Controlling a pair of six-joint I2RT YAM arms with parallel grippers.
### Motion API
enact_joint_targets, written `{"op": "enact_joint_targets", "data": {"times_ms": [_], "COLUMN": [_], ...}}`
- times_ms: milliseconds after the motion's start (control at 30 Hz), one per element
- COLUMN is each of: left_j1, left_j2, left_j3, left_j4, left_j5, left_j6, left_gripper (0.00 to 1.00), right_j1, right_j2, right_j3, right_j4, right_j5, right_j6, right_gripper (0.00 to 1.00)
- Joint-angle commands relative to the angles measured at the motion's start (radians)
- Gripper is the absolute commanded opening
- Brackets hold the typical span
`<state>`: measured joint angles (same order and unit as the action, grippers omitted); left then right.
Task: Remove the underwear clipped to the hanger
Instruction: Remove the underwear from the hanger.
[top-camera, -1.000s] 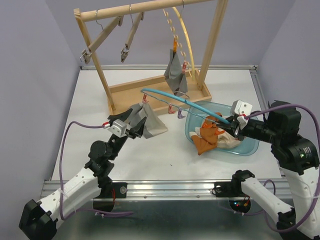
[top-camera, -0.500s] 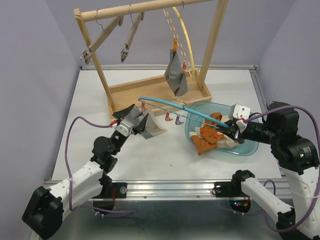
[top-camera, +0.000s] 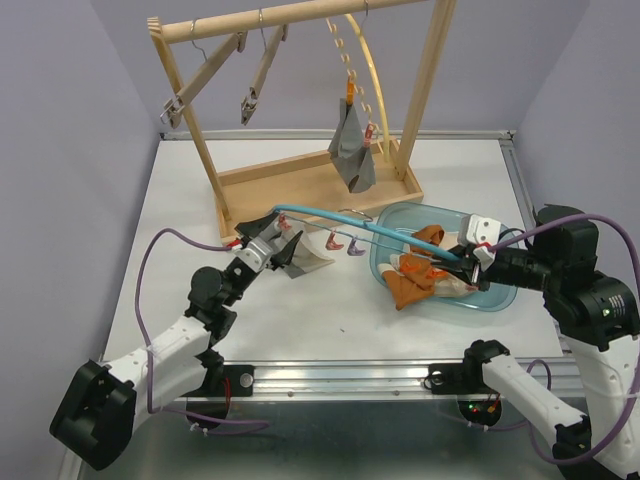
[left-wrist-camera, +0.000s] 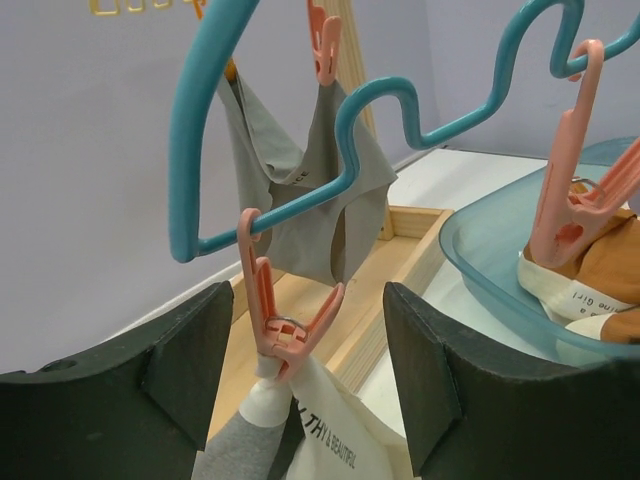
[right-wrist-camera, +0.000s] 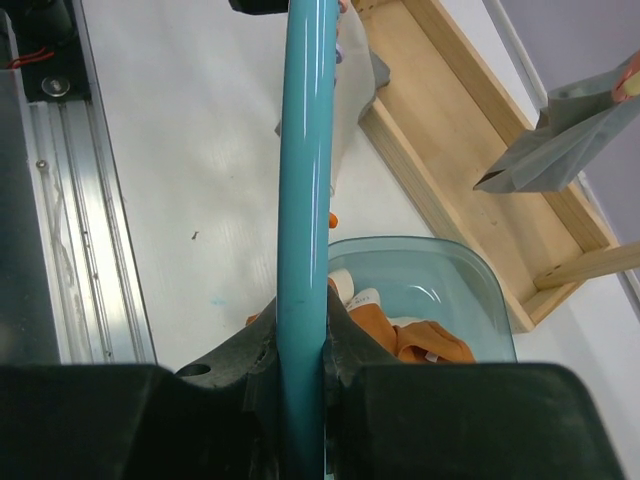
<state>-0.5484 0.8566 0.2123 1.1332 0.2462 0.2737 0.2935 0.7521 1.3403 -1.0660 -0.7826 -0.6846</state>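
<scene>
Showing the hanger being brought down, we mark what has changed over the last second. The left end effector (top-camera: 282, 251) has sunk toward the worktop (top-camera: 330, 330) and edged toward its partner. The free end of the teal hanger (right-wrist-camera: 305, 150) has followed it, so the bar now lies lower and flatter.

The grey-and-white underwear (left-wrist-camera: 330, 425), a taut tent a second ago, now slumps beneath the left end effector, its hem apparently on the worktop. The fingers (left-wrist-camera: 170, 370) of that end effector stand apart, with the cloth and the pink peg (left-wrist-camera: 285, 325) between them, and nothing is pinched. The peg bites the white waistband just ahead of the fingertips, so this piece is not yet free.

The right end effector (top-camera: 470, 266) stays clamped on the hanger's bar and has drifted only slightly. Below it, in the blue tub (top-camera: 505, 292), lies the orange-brown and beige underwear (top-camera: 410, 288). A second peg (left-wrist-camera: 568, 190) hangs empty from the hanger, in front of the tub. The grey underwear (top-camera: 352, 150) hangs well beyond both end effectors, on the wooden rack (top-camera: 250, 17).

We judge that the lowering only slackens the cloth, and the release itself remains to be done.
</scene>
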Motion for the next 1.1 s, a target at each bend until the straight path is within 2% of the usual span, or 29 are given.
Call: {"op": "enact_joint_targets", "data": {"times_ms": [0,67,233,267,367,400,500,567,633,667,700,767,900,933,967,1033,1067], "left_j1": [0.005,0.004,0.004,0.005,0.005,0.005,0.004,0.004,0.005,0.005,0.005,0.004,0.004,0.004,0.005,0.004,0.004], "left_j2": [0.009,0.015,0.029,0.027,0.015,0.012,0.001,-0.002,-0.002,-0.004,-0.007,-0.019,-0.047,-0.053,-0.063,-0.08,-0.088], "left_j3": [0.053,0.062,0.084,0.084,0.081,0.079,0.075,0.076,0.078,0.076,0.076,0.075,0.078,0.078,0.081,0.087,0.09], "left_j4": [0.074,0.071,0.048,0.05,0.048,0.048,0.045,0.043,0.042,0.04,0.04,0.028,-0.024,-0.041,-0.049,-0.087,-0.104], "left_j5": [0.045,0.051,0.067,0.067,0.061,0.053,0.045,0.041,0.033,0.025,0.016,-0.002,-0.038,-0.045,-0.047,-0.065,-0.079], "left_j6": [-0.011,-0.014,-0.021,-0.021,-0.03,-0.03,-0.037,-0.042,-0.053,-0.062,-0.07,-0.091,-0.142,-0.155,-0.189,-0.238,-0.254], "left_gripper": [0.72,0.72,0.62,0.58,0.39,0.29,0.18,0.18,0.25,0.34,0.49,0.56,0.82,0.83,0.92,0.98,0.99], "right_j1": [-0.008,-0.01,-0.011,-0.011,-0.013,-0.013,-0.013,-0.014,-0.014,-0.016,-0.016,-0.016,-0.016,-0.016,-0.017,-0.016,-0.016], "right_j2": [-0.011,-0.011,-0.01,-0.01,-0.01,-0.011,-0.01,-0.01,-0.007,-0.005,-0.005,0.001,0.016,0.021,0.032,0.049,0.062], "right_j3": [0.076,0.076,0.079,0.079,0.076,0.074,0.076,0.077,0.079,0.08,0.082,0.085,0.108,0.114,0.118,0.146,0.158], "right_j4": [0.049,0.049,0.046,0.044,0.043,0.044,0.043,0.043,0.043,0.044,0.044,0.047,0.069,0.078,0.087,0.104,0.109], "right_j5": [-0.056,-0.061,-0.063,-0.063,-0.063,-0.064,-0.064,-0.064,-0.061,-0.06,-0.055,-0.041,-0.001,0.02,0.029,0.068,0.083], "right_j6": [-0.015,-0.016,-0.018,-0.018,-0.02,-0.021,-0.023,-0.02,-0.02,-0.018,-0.016,-0.009,0.04,0.052,0.072,0.106,0.124], "right_gripper": [0.01,0.01,0.01,0.01,0.0,0.01,0.01,0.0,0.01,0.01,0.0,0.0,0.0,0.0,0.0,0.01,0.0]}}
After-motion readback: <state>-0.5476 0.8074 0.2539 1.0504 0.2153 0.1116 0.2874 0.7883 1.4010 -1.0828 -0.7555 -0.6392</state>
